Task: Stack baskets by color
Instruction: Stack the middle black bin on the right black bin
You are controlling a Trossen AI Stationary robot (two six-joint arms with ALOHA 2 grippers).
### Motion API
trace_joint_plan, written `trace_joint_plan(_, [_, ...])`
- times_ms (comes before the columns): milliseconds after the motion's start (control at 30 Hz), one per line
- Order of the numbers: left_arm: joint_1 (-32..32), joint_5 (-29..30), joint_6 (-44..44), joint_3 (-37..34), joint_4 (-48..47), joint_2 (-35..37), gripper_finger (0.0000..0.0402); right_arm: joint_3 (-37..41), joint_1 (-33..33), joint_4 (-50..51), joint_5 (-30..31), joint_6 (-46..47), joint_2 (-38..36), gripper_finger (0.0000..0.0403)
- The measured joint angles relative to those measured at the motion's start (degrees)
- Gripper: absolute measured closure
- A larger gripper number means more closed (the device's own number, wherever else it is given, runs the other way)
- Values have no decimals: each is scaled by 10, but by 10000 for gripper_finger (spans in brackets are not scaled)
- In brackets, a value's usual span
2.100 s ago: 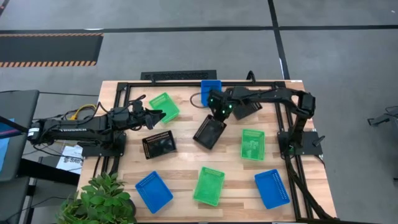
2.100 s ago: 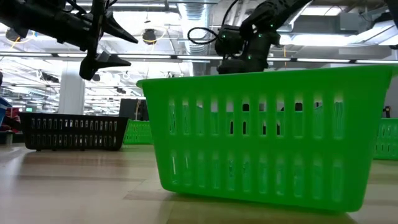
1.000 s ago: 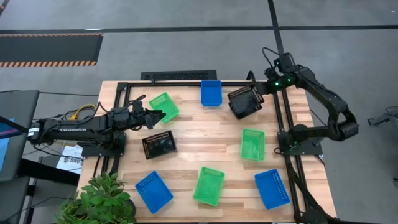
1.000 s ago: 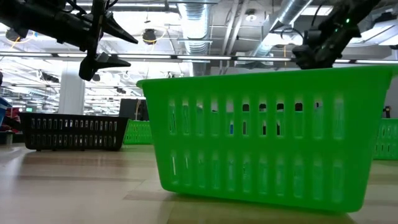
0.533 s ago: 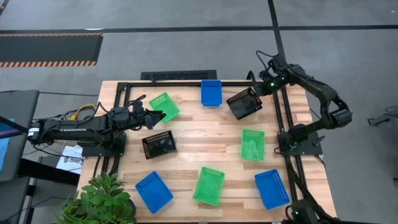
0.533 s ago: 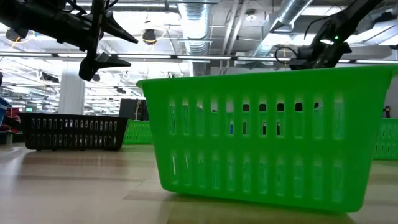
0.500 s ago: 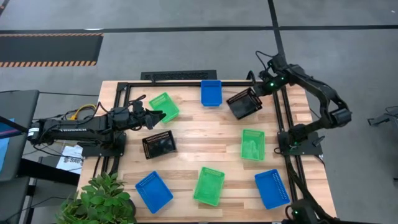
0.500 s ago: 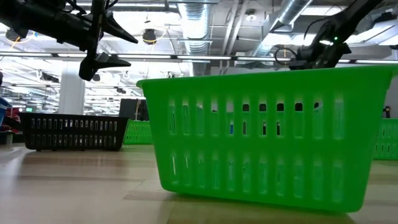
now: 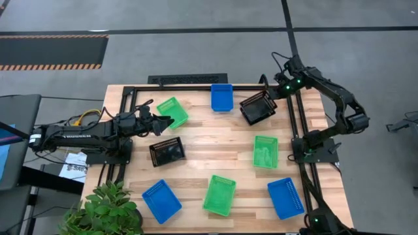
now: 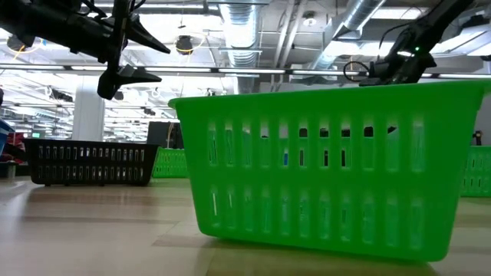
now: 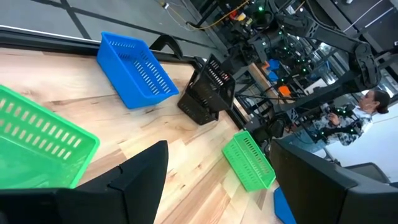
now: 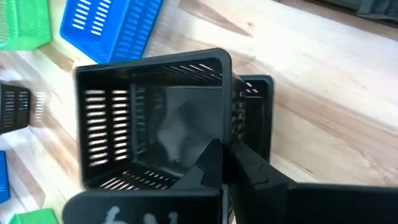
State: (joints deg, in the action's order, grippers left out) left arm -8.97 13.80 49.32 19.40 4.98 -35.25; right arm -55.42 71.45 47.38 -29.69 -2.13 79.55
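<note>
From my remote seat: green basket (image 9: 219,194) by table's (image 9: 196,140) near edge; my left gripper (image 9: 164,121), spread wide, hovers beside the left-side black basket (image 9: 166,151); far-right corner, right gripper (image 12: 225,163) pinched on black basket's (image 9: 257,108) rim, tilted over another black one.

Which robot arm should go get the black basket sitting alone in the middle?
Left. Its gripper is open and empty, just beside that black basket. The right gripper is busy, shut on another black basket.

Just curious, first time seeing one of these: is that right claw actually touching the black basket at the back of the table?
Touching. In the right wrist view the right gripper is shut on the near wall of the black basket, fingers pinching its rim with no gap.
</note>
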Motion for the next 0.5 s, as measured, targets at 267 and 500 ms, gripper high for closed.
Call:
trace_joint_plan(267, [0,2,0,0,0,0,132,9,-3,1,0,-8,18,376])
trace_joint_plan(500, [0,4,0,0,0,0,132,17,-5,-4,2,-10,37,373])
